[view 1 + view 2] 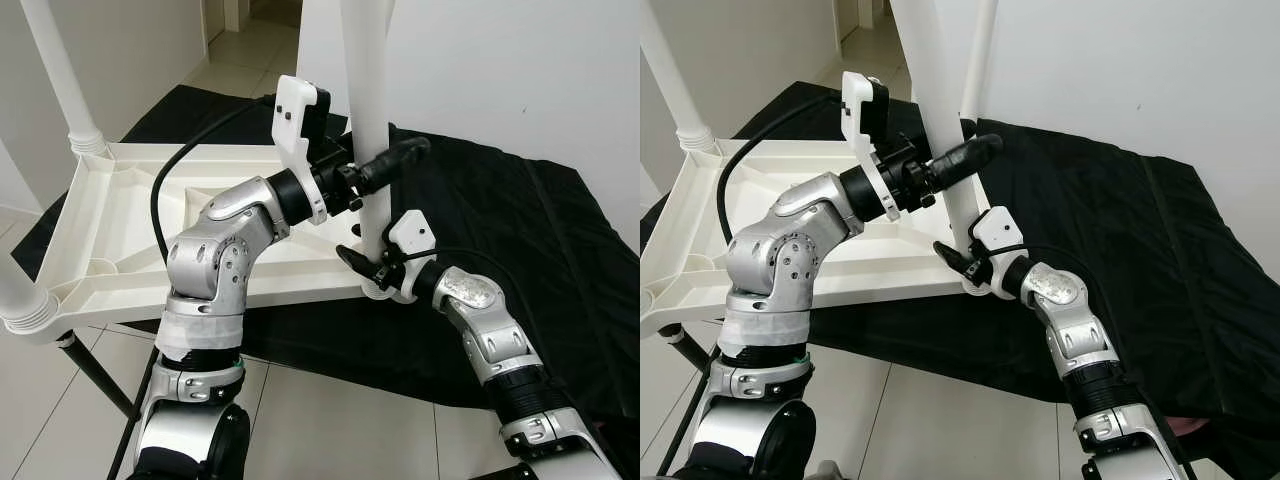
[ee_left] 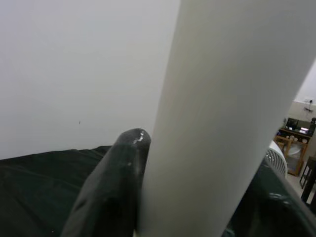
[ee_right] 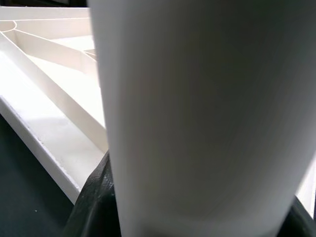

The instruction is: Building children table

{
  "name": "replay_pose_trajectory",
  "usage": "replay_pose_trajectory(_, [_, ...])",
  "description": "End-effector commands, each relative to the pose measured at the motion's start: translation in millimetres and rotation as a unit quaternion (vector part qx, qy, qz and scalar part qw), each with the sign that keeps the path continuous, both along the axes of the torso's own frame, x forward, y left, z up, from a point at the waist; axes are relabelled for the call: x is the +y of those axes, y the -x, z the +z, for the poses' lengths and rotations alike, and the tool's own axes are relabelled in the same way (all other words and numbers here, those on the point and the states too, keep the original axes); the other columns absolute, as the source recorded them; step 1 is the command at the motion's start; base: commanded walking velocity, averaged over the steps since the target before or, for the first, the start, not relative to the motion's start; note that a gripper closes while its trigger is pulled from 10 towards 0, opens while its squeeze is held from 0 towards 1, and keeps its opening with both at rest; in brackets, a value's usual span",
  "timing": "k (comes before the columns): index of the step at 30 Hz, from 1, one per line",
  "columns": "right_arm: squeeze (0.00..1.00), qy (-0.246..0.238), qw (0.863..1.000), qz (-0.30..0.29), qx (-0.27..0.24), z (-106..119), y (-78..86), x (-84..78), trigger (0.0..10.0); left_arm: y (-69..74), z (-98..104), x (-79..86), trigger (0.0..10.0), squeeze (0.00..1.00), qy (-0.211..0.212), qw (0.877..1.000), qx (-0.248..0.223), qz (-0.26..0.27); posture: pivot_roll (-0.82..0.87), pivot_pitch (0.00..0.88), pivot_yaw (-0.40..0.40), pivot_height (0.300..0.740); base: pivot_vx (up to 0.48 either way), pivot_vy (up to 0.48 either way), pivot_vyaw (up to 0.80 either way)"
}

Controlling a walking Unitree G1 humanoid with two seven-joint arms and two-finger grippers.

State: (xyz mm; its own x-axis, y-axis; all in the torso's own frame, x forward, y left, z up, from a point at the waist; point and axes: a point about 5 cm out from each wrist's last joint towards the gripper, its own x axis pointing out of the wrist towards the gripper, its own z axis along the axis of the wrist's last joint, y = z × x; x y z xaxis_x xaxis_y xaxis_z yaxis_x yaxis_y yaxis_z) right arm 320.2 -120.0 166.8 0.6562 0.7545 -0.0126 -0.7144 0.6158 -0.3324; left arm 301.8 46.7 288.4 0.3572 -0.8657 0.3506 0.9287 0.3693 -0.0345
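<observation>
A black cloth (image 1: 500, 230) covers the floor from 12 to 4 o'clock. Pale glossy floor tiles (image 1: 330, 420) lie at 6 o'clock. A white wall (image 1: 520, 70) rises at 1 o'clock; a tiled passage (image 1: 240, 45) opens at 11 o'clock.

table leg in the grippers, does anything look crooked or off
The held leg looks crooked. The leg leans to the left at the corner of the upturned tabletop, with the left gripper clamped higher up and the right gripper at its base.
</observation>
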Motion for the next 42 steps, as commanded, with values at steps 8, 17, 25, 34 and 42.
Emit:
replay_pose_trajectory(8, [0.00, -0.002, 1.000, -0.010, 0.017, -4, 0.2, -4.5, 10.0, 5.1, 9, -8.9, 0.0, 0.00, 0.014, 0.999, -0.014, -0.034, 0.02, 0.000, -0.065, 0.740, 0.000, 0.000, 0.00])
replay_pose_trajectory(17, [0.00, -0.016, 0.999, -0.018, 0.021, -3, -0.9, -4.1, 10.0, -1.6, 9, -9.9, 10.0, 0.00, 0.002, 1.000, -0.001, 0.003, 0.02, 0.000, -0.068, 0.740, 0.000, 0.000, 0.00])
replay_pose_trajectory(25, [1.00, -0.046, 0.997, -0.056, 0.022, 1, -6.5, -7.3, 10.0, -13.3, 12, -7.4, 10.0, 0.00, -0.010, 0.998, 0.023, 0.062, 0.02, 0.000, -0.063, 0.740, 0.000, 0.000, 0.00])
replay_pose_trajectory(34, [1.00, -0.063, 0.993, -0.098, 0.004, 6, -11.7, -7.4, 10.0, -19.8, 18, -7.3, 10.0, 0.00, -0.018, 0.995, 0.045, 0.083, 0.02, 0.000, -0.062, 0.740, 0.000, 0.000, 0.00])
replay_pose_trajectory(42, [0.00, -0.075, 0.989, -0.131, -0.005, 9, -16.0, -4.3, 10.0, -23.3, 23, -9.8, 10.0, 0.00, -0.025, 0.993, 0.053, 0.104, 0.01, 0.000, -0.057, 0.740, 0.000, 0.000, 0.00])
